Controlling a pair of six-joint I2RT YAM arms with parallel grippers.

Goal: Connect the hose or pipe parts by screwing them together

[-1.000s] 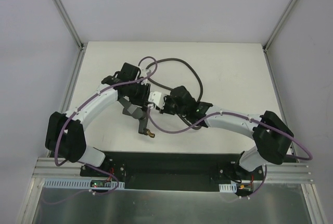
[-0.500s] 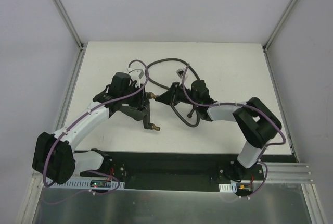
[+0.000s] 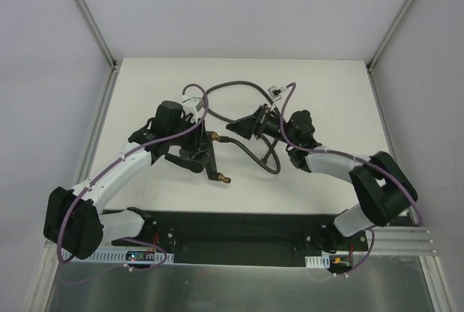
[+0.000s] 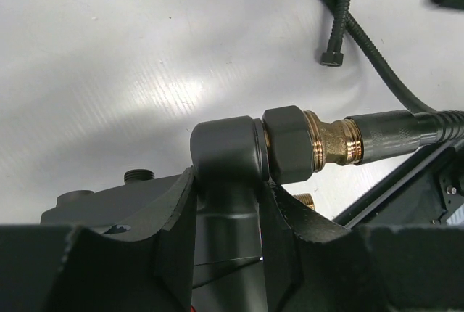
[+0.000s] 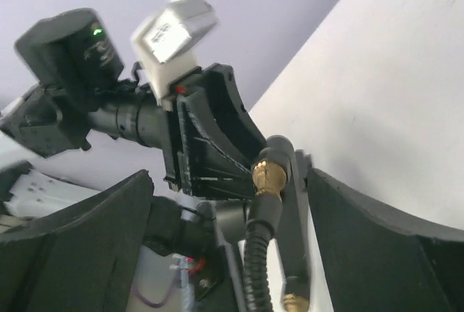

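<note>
Table [image 3: 326, 94] first: we see its white top carrying everything, with both arms reaching in over its middle. Our left arm [image 3: 123, 167] curves in from the left and our right arm [image 3: 341, 163] from the right, so that their ends face each other. The dark-grey hose [image 4: 406, 129] loops over the far half of the table, and its small free end [image 4: 332, 58] lies on the white surface. The other end runs to the black T-fitting [image 4: 225, 152] near the table's middle. There we find the hose's brass connector [image 4: 330, 141] tight against the fitting's black collar and in line with it. The left tool [image 4: 228, 210] is clamped on the fitting's stem, with a finger pressed to each side. The right tool [image 5: 228, 181] stands spread wide, clear of the hose, and neither finger touches it.
</note>
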